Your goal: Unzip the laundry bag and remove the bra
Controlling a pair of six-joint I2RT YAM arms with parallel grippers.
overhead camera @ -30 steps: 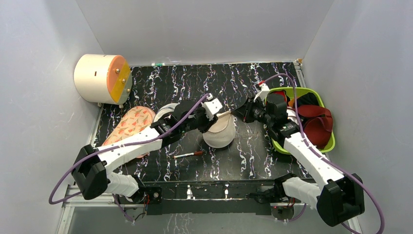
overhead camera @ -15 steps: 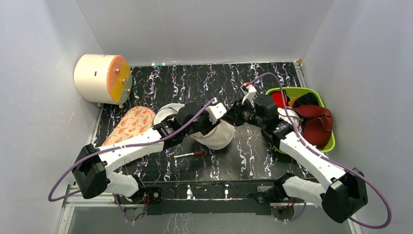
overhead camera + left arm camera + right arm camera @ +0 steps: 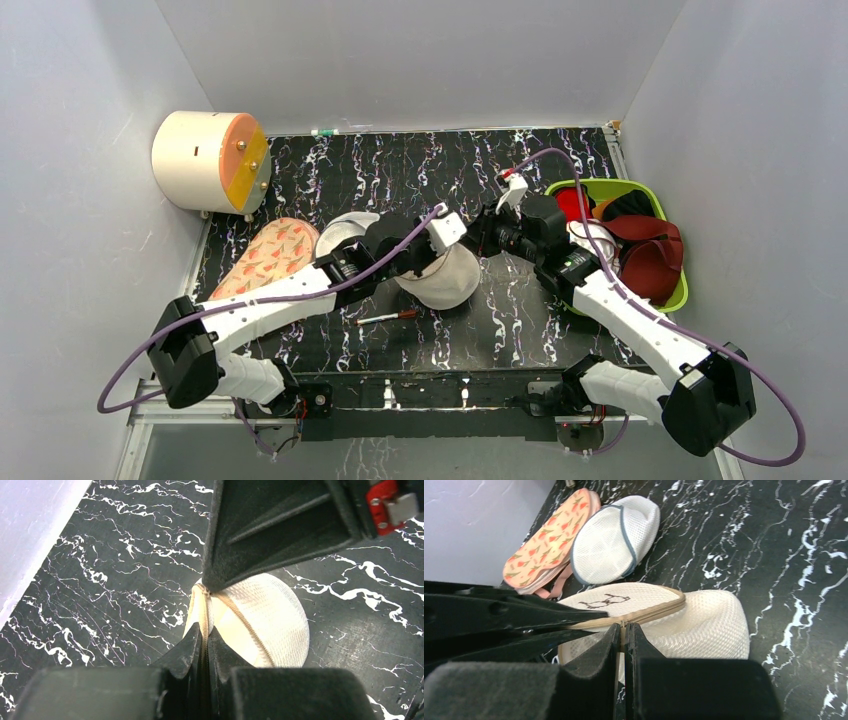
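The cream-beige mesh laundry bag [image 3: 447, 283] lies mid-table, its black glasses-like mark [image 3: 604, 601] facing up. It also shows in the left wrist view [image 3: 272, 615] and the right wrist view [image 3: 709, 625]. My left gripper [image 3: 430, 260] [image 3: 205, 641] is shut on the bag's zip rim. My right gripper [image 3: 478, 240] [image 3: 623, 630] meets it from the right and is shut on the beige zip tab at the rim. The two grippers are tip to tip. The white bra is hidden.
A grey-white mesh pouch [image 3: 343, 228] and a peach-pink leaf-pattern item [image 3: 265, 255] lie left of the bag. A pen [image 3: 385, 318] lies in front. A green bin [image 3: 612, 188] with dark red cloth sits at the right. A cream cylinder [image 3: 205, 158] stands back left.
My right gripper has moved left to the bag's rim and now pinches the zip tab. The bag has shifted slightly left.
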